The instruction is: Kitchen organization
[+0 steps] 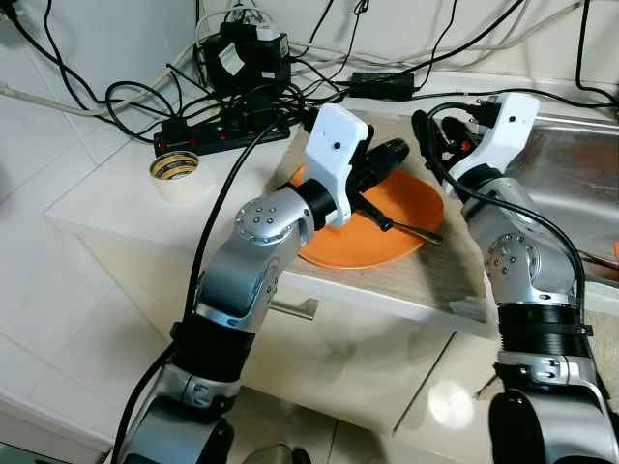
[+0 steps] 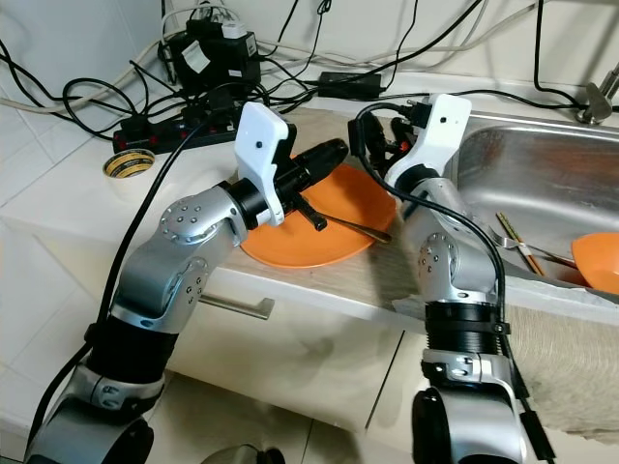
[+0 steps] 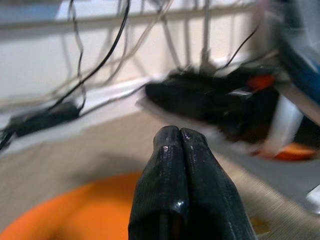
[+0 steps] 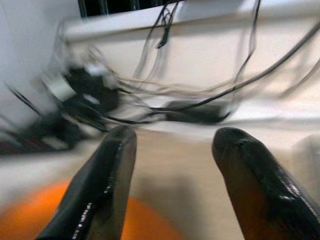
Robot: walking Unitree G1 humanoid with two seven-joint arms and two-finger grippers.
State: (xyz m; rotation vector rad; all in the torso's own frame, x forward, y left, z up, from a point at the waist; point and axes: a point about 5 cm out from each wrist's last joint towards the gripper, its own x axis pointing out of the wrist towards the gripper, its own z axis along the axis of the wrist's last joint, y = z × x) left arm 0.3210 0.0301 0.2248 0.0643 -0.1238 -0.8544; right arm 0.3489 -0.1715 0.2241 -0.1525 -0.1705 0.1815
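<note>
From the left eye, the left gripper [image 1: 398, 151] hung over the far part of the orange plate [image 1: 411, 208], which lay on the counter [image 1: 106, 208] near its front edge with a dark utensil [image 1: 411, 230] resting across it. The arm probably sat there ready to deal with the plate. A roll of tape [image 1: 175, 167] stood to the left; its printing was too small to read.

From the right eye, the right gripper [image 2: 379, 135] hovered just right of the plate, left of the sink [image 2: 542, 184], where chopsticks [image 2: 518, 244] lay.

The left wrist camera showed its fingers [image 3: 170, 190] pressed together with nothing between them.

The right wrist camera showed its fingers [image 4: 107, 185] spread wide and empty, likely ready to grasp.
</note>
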